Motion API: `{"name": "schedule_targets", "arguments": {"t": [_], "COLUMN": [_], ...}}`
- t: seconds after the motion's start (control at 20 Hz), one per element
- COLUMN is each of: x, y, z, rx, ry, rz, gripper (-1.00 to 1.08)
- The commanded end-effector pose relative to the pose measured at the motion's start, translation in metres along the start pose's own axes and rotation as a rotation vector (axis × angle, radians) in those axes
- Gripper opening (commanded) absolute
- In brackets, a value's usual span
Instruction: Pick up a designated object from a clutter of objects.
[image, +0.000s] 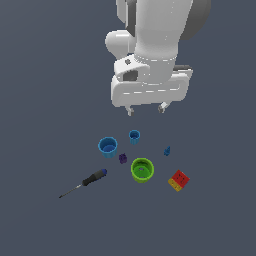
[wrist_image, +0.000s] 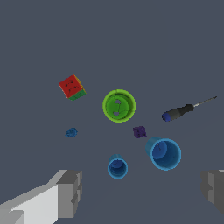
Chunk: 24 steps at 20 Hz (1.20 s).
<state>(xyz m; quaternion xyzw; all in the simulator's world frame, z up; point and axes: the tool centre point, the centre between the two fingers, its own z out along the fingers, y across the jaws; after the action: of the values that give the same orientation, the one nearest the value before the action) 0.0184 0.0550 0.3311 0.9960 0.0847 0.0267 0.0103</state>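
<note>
The gripper hangs above the clutter with its jaws spread and holding nothing. The red-yellow block lies on the floor, near the green cup on the exterior view's right. The wrist view alone shows a green side on the block, while only the exterior view shows the arm's body over the small blue cup

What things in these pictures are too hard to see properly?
- Arm: exterior view, upper part cut off by the top edge.
- Tool: wrist view, both fingers run off the picture's edges.
- Tiny blue piece and tiny purple block: too small in both views to tell their shape.
- Screwdriver: its thin tip is too fine to make out.
</note>
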Motion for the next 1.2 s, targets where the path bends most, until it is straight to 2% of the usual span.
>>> {"name": "schedule_targets", "arguments": {"t": [0.0,0.7,1.15], "x": [0.01,0.082,0.114], "y": [-0.005,-0.062,-0.107], "z": [0.009,0.103,0.18], "rx": [-0.002,-0.002,0.015], "ry": [-0.003,-0.025,-0.036], "rz": [-0.027,-0.262,-0.415], "gripper": [1.0,1.0,1.0]}}
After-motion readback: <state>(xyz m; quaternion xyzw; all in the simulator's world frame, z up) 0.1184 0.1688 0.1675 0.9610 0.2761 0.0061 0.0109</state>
